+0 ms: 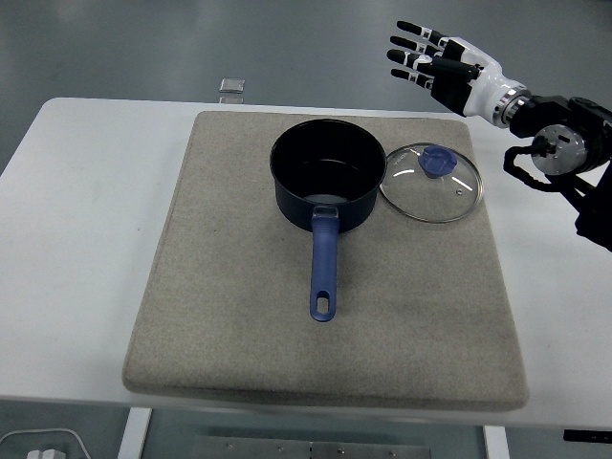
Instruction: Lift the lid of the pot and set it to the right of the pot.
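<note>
A dark blue pot (325,182) with a long blue handle pointing toward me stands open on a beige mat (239,316). The glass lid (431,182) with a blue knob lies flat on the mat just right of the pot, its rim touching the pot's side. My right hand (427,60) is raised above the table's far right edge, well behind and above the lid, fingers spread and empty. My left arm is out of view.
The white table (76,229) extends to the left and right of the mat. A small clear object (230,87) lies beyond the table's far edge on the floor.
</note>
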Motion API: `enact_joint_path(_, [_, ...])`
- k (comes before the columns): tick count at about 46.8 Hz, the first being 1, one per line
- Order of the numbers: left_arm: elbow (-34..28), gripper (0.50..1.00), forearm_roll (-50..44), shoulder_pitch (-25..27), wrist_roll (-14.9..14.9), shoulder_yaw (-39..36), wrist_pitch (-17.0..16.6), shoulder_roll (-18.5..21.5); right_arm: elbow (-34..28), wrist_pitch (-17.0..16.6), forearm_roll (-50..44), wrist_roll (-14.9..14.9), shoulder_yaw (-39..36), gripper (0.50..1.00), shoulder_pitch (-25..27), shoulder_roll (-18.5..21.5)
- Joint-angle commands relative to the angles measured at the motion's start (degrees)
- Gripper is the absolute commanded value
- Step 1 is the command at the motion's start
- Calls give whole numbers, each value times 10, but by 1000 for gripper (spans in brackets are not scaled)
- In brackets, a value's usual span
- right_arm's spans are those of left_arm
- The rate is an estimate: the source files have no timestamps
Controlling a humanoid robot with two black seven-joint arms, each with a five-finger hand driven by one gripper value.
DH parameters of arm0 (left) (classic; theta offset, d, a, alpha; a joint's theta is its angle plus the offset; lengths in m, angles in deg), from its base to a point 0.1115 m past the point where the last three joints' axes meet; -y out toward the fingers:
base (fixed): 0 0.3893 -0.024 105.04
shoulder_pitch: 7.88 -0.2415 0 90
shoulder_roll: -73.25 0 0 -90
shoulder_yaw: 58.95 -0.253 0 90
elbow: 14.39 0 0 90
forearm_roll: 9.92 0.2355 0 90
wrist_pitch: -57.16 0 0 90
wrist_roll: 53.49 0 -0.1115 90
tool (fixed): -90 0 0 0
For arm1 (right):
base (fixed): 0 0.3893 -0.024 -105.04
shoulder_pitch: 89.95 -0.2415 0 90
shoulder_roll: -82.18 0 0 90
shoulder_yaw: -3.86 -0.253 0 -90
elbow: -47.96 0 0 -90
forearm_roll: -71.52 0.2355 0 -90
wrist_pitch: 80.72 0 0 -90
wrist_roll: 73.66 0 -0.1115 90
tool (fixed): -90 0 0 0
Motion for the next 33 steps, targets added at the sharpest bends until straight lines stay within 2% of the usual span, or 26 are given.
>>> enact_joint_path(1, [0, 1000, 0, 0, 0, 0, 0, 0, -2, -1, 43, 10, -1, 911, 3, 2])
enact_joint_path(6, [0, 1000, 0, 0, 0, -1, 0, 0, -10, -4, 88, 13, -1, 911, 9, 4])
enact_joint_path(21, [0, 1000, 0, 0, 0, 0, 0, 0, -16, -1, 82, 6, -1, 913, 20, 9])
enact_joint_path(33, [0, 1000, 0, 0, 0, -1, 0, 0, -15, -25, 82, 5, -2, 913, 23, 9])
